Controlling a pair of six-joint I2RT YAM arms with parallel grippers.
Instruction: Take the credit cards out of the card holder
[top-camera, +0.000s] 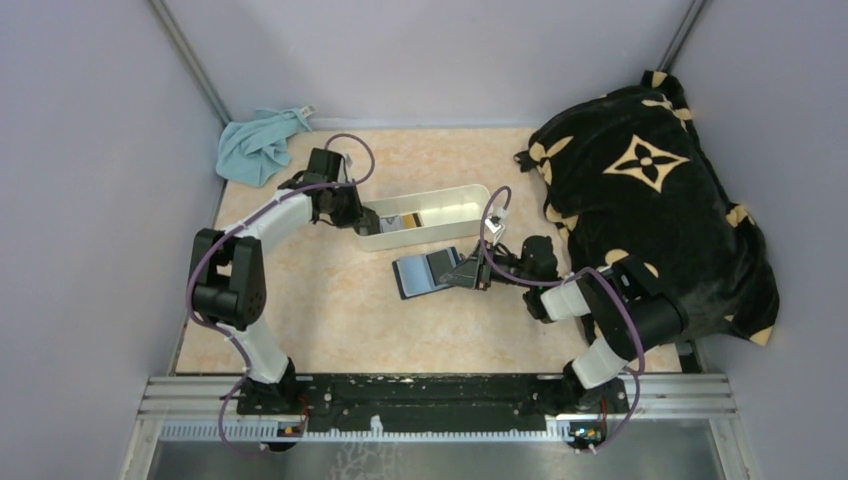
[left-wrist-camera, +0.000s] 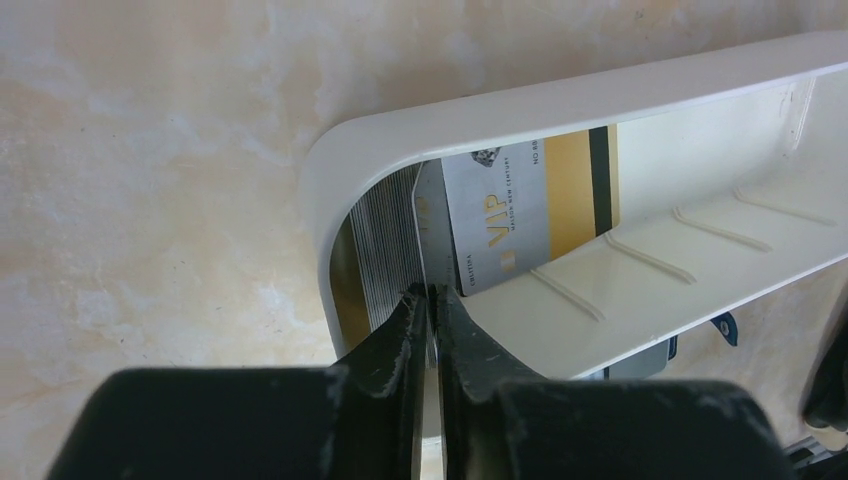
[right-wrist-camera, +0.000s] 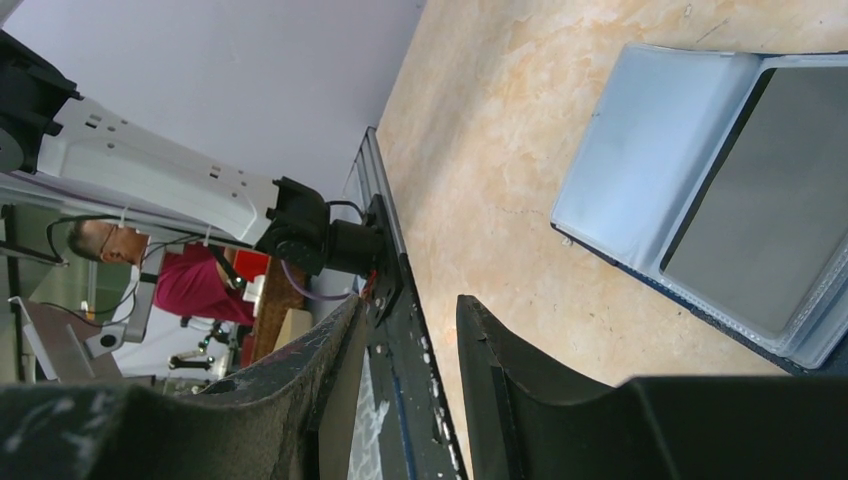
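Note:
The card holder (top-camera: 428, 272) lies open on the table, lighter blue inside, just in front of a long white tray (top-camera: 455, 200). In the right wrist view the card holder (right-wrist-camera: 640, 150) still shows a dark credit card (right-wrist-camera: 770, 210) in a slot. My right gripper (right-wrist-camera: 410, 300) is open and empty beside the holder's right edge, also seen from above (top-camera: 468, 273). My left gripper (left-wrist-camera: 430, 297) is shut on a thin grey credit card (left-wrist-camera: 428, 235) held edge-on inside the tray's left end (left-wrist-camera: 340, 160). A silver-and-gold VIP card (left-wrist-camera: 500, 215) and a striped card (left-wrist-camera: 385, 250) are in the tray.
A light blue cloth (top-camera: 258, 145) lies at the back left corner. A black cushion with gold flower marks (top-camera: 650, 200) fills the right side, close behind my right arm. A metal rail (top-camera: 440, 395) runs along the near edge.

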